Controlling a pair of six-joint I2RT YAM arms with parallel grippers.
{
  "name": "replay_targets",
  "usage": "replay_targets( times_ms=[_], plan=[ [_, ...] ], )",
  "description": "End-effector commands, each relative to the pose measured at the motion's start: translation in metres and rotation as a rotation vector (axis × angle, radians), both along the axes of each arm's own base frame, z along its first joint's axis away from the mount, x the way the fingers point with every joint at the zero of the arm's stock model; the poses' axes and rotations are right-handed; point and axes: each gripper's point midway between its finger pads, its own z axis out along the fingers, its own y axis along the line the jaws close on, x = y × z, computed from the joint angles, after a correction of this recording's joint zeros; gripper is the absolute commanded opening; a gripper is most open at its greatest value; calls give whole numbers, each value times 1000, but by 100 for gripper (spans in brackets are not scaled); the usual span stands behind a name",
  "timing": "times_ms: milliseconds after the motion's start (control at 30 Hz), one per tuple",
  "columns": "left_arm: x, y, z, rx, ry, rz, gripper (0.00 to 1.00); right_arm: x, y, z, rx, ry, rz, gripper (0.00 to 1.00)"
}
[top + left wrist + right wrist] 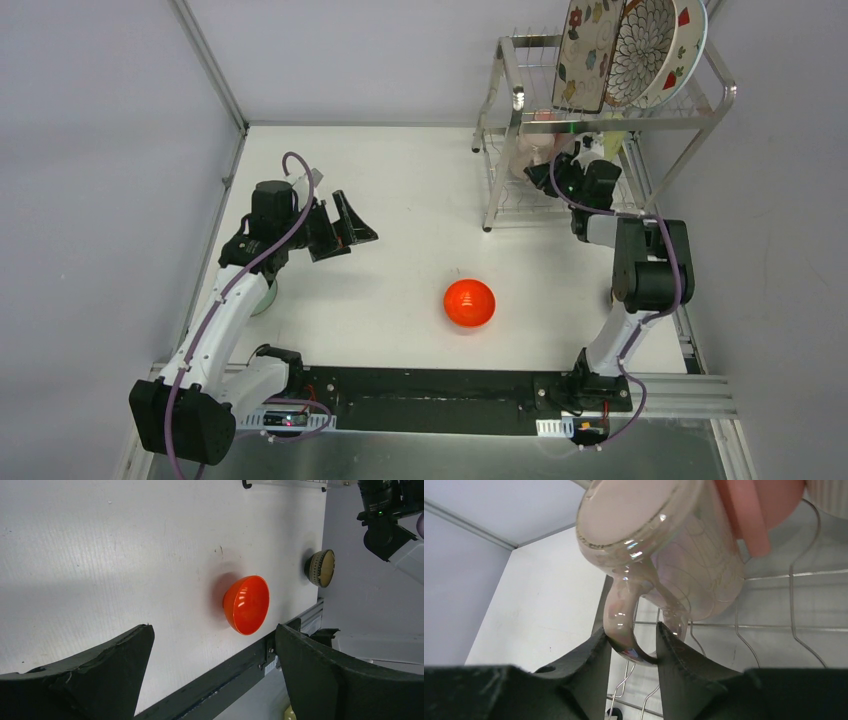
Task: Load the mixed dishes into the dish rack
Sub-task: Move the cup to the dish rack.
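**dishwatcher:** Where's the pink cup sitting relative to the dish rack? And is it actually being gripped?

**rack_nerd:** Not yet, the gripper is still closing on it. The cup is tipped over at the rack's lower wire shelf, and its handle is between the two closing fingers of the right gripper, which is reached into the rack's front. Contact can't yet be seen on both sides of the handle loop.

**dishwatcher:** And what's up top?

**rack_nerd:** Two plates are stood on edge in the rack's upper shelf: floral rectangle and brown-petal round with a strawberry white rim, packed side by side.

**dishwatcher:** Other arm?

**rack_nerd:** The left gripper is spread wide with nothing between its fingers, held well apart from the rack on its left. The red-orange bowl is left on the table in front of the rack, nearer the arm bases. A dark brown bowl is seen beyond it from the left wrist.
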Motion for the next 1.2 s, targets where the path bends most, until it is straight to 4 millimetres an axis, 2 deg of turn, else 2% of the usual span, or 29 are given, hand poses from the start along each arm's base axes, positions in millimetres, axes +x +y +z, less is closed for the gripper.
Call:
replay_targets(
  times_ms=[0,267,600,900,1067,1133,1167],
  plan=[
    [6,0,5,-17,-35,-1,96,13,0,8,-41,-131,37,34],
    [5,-2,6,-27,-33,-6,96,6,23,18,-5,-251,194,27],
    [5,-2,6,-31,-32,-8,96,6,32,15,-12,-247,265,22],
    [6,-1,6,-25,-36,-1,96,5,44,18,-22,-233,337,23],
    [6,-1,6,-23,-37,1,96,4,50,12,-22,-211,348,23],
    [6,0,6,-22,-36,3,96,4,51,11,-15,-202,350,25],
    [6,0,6,-22,-36,3,96,3,50,12,-9,-198,345,29]
  ],
)
